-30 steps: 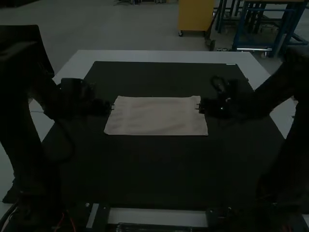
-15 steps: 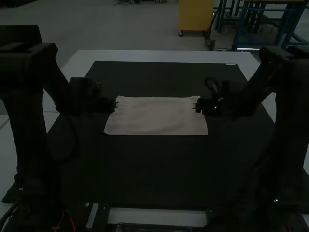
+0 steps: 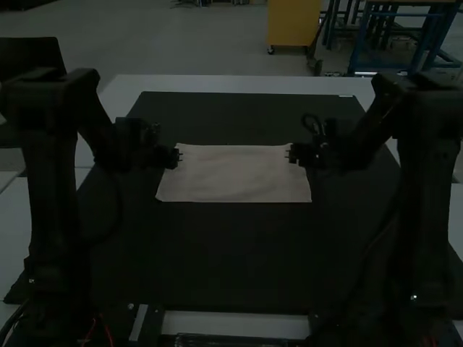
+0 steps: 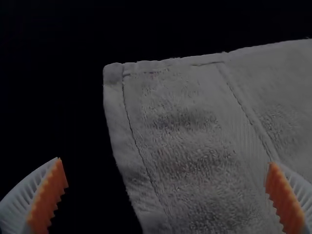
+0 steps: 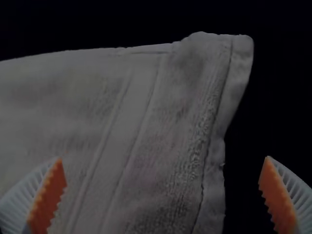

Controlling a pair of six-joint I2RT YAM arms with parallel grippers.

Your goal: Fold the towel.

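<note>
A dark mat [image 3: 231, 253] covers the middle of a white table [image 3: 239, 85]. Across the mat, well beyond its near edge, the towel [image 3: 235, 177] lies flat as a wide rectangle, its long sides running from side to side; I cannot tell how many layers it has. At its 2 far corners are the left gripper [image 3: 180, 157] and the right gripper [image 3: 288, 154], each spread wide, ribbed fingers well apart with the cloth between or below them, and neither holding anything.

The nearest risk is at the near edge: if only 1 side grips, the towel would swing round and that edge would drag askew. Farther up, at the hems, pads [image 4: 51, 195] that stay too high would close on air, while pads pressed too low could rub the mat and push the cloth into a ruck. If the cloth is doubled there, a shallow pinch might take just 1 layer and peel it off. Uneven bites at the 2 far corners would make a slanted fold.

Compared with 1.0 s ago, the towel lies in the same place with the same outline; both grippers have moved inward, from just about its short ends to over the cloth.
</note>
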